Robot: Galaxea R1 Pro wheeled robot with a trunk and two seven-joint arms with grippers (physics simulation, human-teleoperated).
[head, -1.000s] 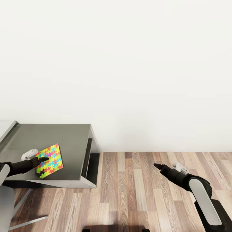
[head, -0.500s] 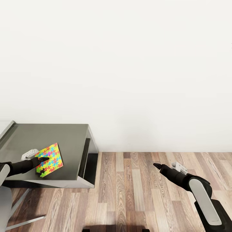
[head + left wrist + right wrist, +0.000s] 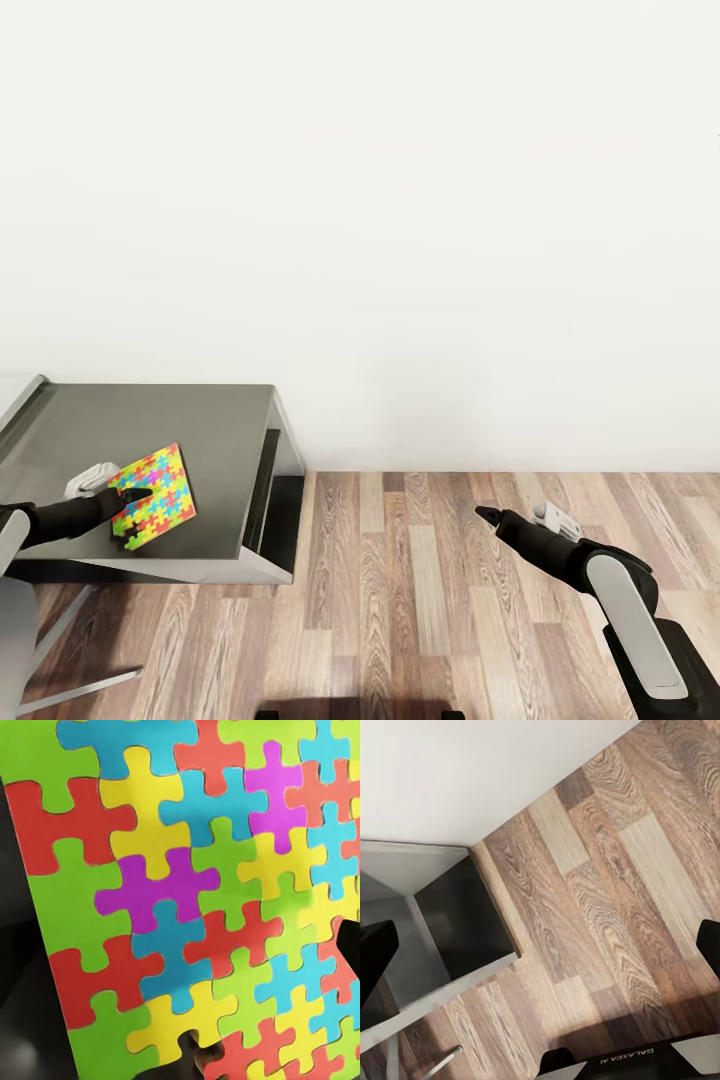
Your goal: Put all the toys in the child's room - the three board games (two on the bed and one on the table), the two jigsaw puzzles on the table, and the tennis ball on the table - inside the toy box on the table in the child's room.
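Note:
A jigsaw puzzle (image 3: 160, 495), a thin sheet of yellow, green, blue, red and purple pieces, lies on the table (image 3: 200, 420) near its front edge. My left gripper (image 3: 135, 497) is open above the sheet's near left edge. In the left wrist view the puzzle (image 3: 180, 900) is seen close up, with dark fingertips (image 3: 349, 937) at its rim. My right gripper (image 3: 487, 516) hovers over the wood floor to the table's right, open and holding nothing (image 3: 540, 945). The toy box, board games and tennis ball are out of view.
The table's dark side panel (image 3: 270, 490) faces the plank floor (image 3: 420, 600), which runs right along a white wall (image 3: 400, 250). A paler grey sloping strip (image 3: 15, 400) shows at the far left; I cannot tell what it is. The table's corner (image 3: 397, 870) shows to the left of my right arm.
The whole picture has slid slightly, so the table sits a little further left than a second ago. The puzzle stays on the table. The right arm holds its pose.

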